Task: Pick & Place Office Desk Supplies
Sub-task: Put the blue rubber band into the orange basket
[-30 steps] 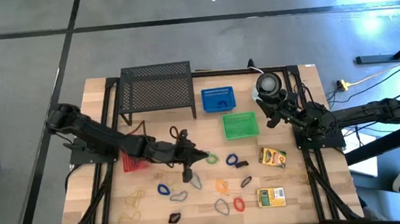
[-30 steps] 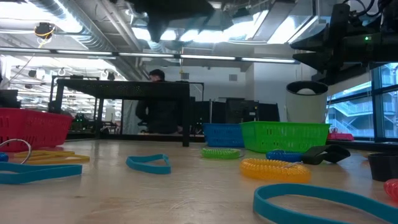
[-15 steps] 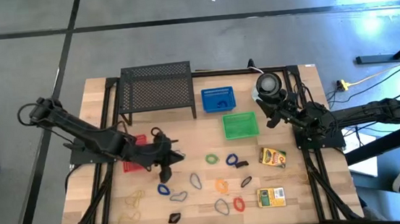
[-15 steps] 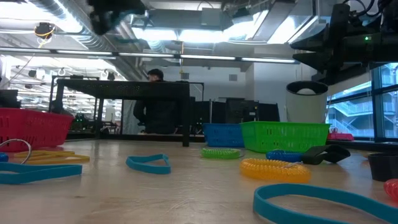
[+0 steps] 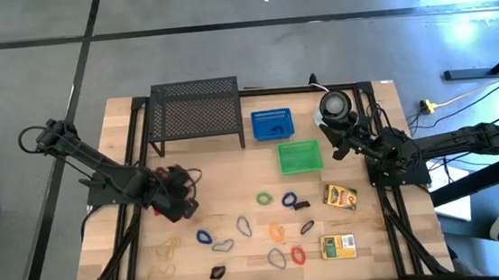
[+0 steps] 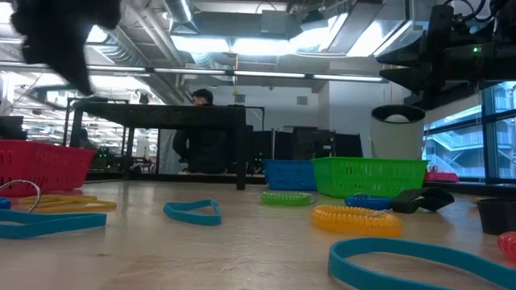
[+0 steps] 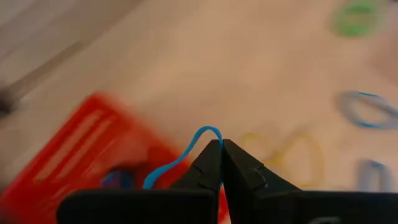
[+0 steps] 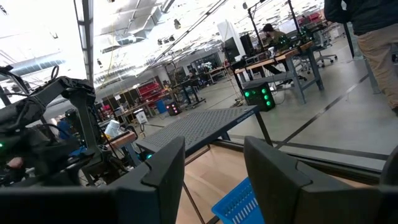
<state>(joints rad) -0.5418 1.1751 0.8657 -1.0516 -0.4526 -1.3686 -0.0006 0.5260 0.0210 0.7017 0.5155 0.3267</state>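
The left gripper (image 7: 222, 147) is pinched tight on a thin blue loop (image 7: 186, 152), whose curved end arcs out past the fingertips while the rest trails back beneath them. In the high view the left gripper (image 5: 174, 194) hangs over the red basket (image 5: 161, 205), and the wrist view shows that basket (image 7: 87, 155) directly below the dangling loop. This looks like the carry stage of a sort by colour or kind, with the release into the red basket the likely next step.

The loop appears light and limp, a soft band that bends wherever it is held and carries no weight to speak of. Gripped at one point on its edge, it should drop freely once the fingers part, though so thin a band might cling to a pad for a moment.

The remaining supplies lie on the worktop (image 5: 234, 173) beyond the red basket, toward the right arm: a blue loop (image 5: 204, 237), a grey loop (image 5: 243, 225), a green ring (image 5: 264, 198), tan rubber bands (image 5: 168, 248) and two yellow-green boxes (image 5: 339, 195). The loops lie flat, so a pinch across one strand at the end of the oval seems the surest hold; the boxes are stiff and would take a grip across their narrow sides.

The right gripper (image 8: 214, 162) waits far from the red basket, near the blue basket (image 5: 272, 124), its fingers parted and holding nothing.
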